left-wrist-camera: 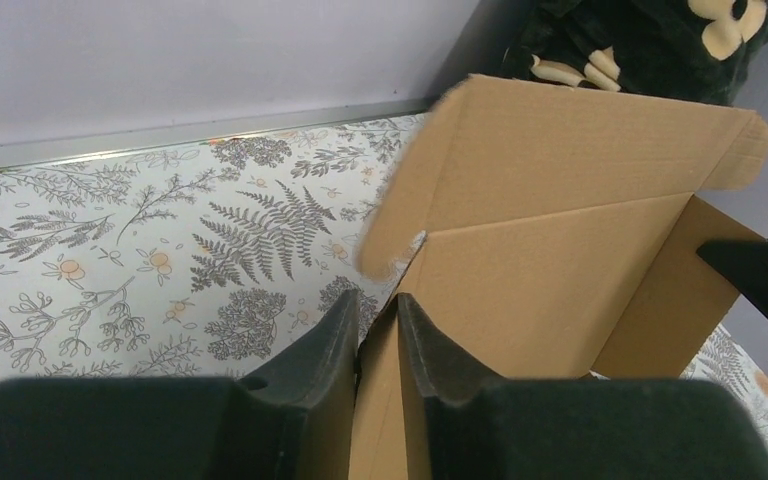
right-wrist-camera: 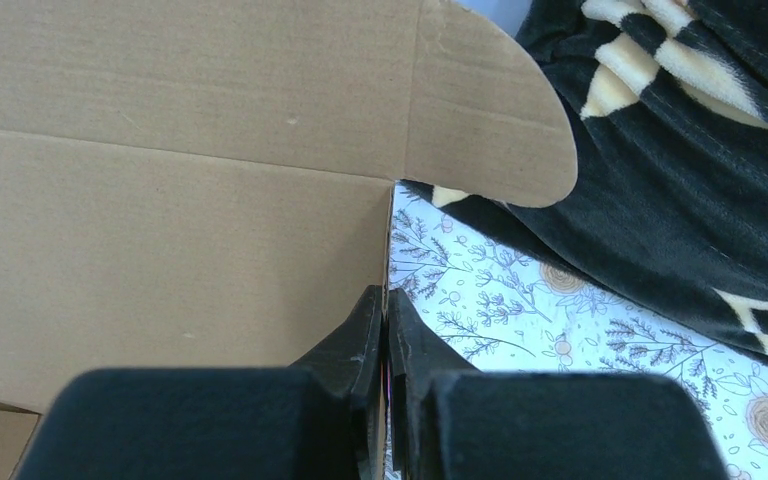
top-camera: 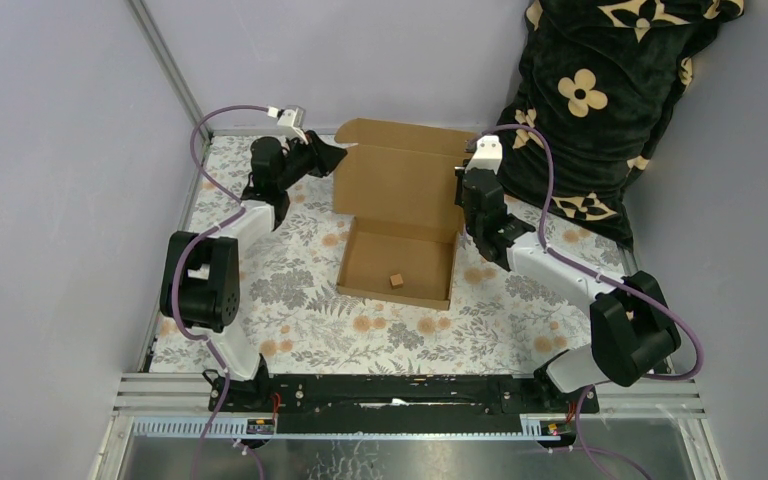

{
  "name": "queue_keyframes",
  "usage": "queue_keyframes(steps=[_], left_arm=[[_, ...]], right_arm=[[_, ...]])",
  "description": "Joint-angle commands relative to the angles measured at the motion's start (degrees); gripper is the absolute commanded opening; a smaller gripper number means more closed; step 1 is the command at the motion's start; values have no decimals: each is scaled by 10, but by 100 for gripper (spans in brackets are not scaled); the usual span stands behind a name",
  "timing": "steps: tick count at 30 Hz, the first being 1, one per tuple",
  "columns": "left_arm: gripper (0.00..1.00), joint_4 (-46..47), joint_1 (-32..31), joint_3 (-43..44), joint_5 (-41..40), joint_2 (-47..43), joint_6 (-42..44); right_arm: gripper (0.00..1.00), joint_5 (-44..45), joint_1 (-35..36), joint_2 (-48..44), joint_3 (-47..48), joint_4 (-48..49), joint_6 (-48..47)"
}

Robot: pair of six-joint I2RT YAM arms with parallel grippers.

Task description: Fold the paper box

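Top camera: fixed, high and behind the arm bases, tilted down over the whole surface (top-camera: 290,330); the farthest view. Left wrist camera: low and close, looking rightward past its own jaws across the raised lid of the paper box (left-wrist-camera: 560,250). Right wrist camera: closer still, hard up to the lid's right edge, facing the back. All three share that lid and the dark flowered blanket (top-camera: 610,100) behind.

Floral-print table cover (top-camera: 290,300), black blanket with cream flower pattern (top-camera: 610,140) heaped far right, pale lilac walls (top-camera: 60,150)
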Motion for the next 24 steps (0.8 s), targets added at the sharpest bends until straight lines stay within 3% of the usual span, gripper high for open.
queue_keyframes(steps=[1, 8, 16, 24], left_arm=[[22, -3, -11, 27, -6, 10, 21], [10, -57, -43, 32, -47, -3, 72], [8, -116, -70, 14, -125, -47, 121], [6, -118, -88, -33, -200, -117, 132]], right_arm=[[0, -12, 2, 8, 28, 13, -12], [0, -23, 2, 4, 37, -11, -13], [0, -49, 2, -8, 46, -67, -1], [3, -56, -1, -6, 91, -154, 7]])
